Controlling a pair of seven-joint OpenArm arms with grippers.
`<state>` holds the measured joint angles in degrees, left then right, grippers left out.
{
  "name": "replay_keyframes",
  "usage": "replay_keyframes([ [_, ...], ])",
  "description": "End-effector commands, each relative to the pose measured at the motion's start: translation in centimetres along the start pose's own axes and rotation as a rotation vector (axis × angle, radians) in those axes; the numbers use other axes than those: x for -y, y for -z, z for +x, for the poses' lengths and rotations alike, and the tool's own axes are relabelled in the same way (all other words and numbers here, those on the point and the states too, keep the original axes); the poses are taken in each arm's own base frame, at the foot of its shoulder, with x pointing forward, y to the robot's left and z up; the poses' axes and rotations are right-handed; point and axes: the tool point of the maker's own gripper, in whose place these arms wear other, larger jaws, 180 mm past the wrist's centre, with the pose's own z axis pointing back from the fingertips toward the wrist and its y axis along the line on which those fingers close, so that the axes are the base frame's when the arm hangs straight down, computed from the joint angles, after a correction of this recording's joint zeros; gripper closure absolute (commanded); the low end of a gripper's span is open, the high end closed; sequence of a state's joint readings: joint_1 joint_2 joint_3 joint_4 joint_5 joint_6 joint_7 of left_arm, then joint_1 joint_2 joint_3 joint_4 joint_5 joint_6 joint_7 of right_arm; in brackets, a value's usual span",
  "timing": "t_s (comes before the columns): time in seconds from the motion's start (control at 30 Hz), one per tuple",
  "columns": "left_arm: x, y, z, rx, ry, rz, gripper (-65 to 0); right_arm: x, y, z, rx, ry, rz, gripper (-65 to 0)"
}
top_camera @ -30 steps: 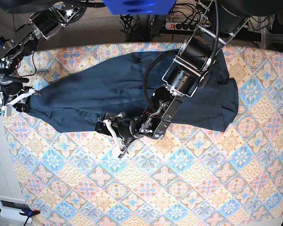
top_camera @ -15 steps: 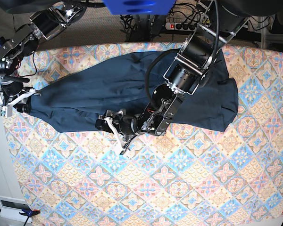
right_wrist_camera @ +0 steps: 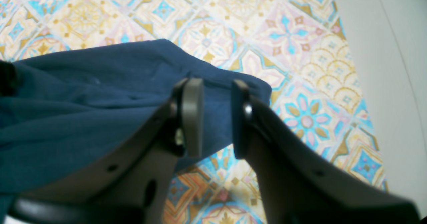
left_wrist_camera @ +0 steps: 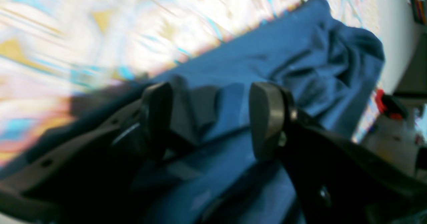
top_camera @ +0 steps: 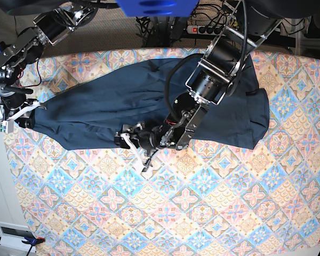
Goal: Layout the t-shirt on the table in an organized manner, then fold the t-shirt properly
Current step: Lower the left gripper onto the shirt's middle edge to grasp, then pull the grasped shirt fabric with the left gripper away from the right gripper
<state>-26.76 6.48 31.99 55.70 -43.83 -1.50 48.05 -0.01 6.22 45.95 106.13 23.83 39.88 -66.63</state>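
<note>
Tiled-print table point(top_camera: 202, 213) bears soft navy t-shirt point(top_camera: 96, 106); left pincer point(left_wrist_camera: 210, 117) partly open, right pincer point(right_wrist_camera: 217, 117) hovers above its edge.

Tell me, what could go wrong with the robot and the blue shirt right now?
The left gripper has its jaws partly open over a small ridge of the t-shirt. If it closes badly, it might pinch too little cloth and slip off. The right gripper hovers above the shirt's end beside the table edge. If it grips and pulls outward, that end could slide off. The shirt is also bunched, so tugging could wrinkle it more.
</note>
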Motion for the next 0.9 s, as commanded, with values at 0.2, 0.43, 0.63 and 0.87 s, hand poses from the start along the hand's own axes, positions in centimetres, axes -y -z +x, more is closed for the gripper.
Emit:
replay_keyframes([
  [0.2,1.1,0.9,0.0,-0.006,-0.025,-0.027,-25.4,0.3,-0.4,1.9,0.062,-0.023,-0.006,-14.6],
  [0.43,1.0,0.8,2.5,0.131,-0.029,-0.025,0.0,0.3,-0.4,1.8,0.058,-0.024,-0.006,-14.6],
  [0.63,2.7,-0.5,7.0,0.25,0.008,-0.059,0.0,0.3,-0.5,1.8,0.056,-0.025,-0.007,-14.6],
  [0.87,2.7,-3.3,11.9,0.354,-0.056,-0.108,0.0,0.3,-0.6,0.8,0.028,-0.029,-0.005,-14.6],
])
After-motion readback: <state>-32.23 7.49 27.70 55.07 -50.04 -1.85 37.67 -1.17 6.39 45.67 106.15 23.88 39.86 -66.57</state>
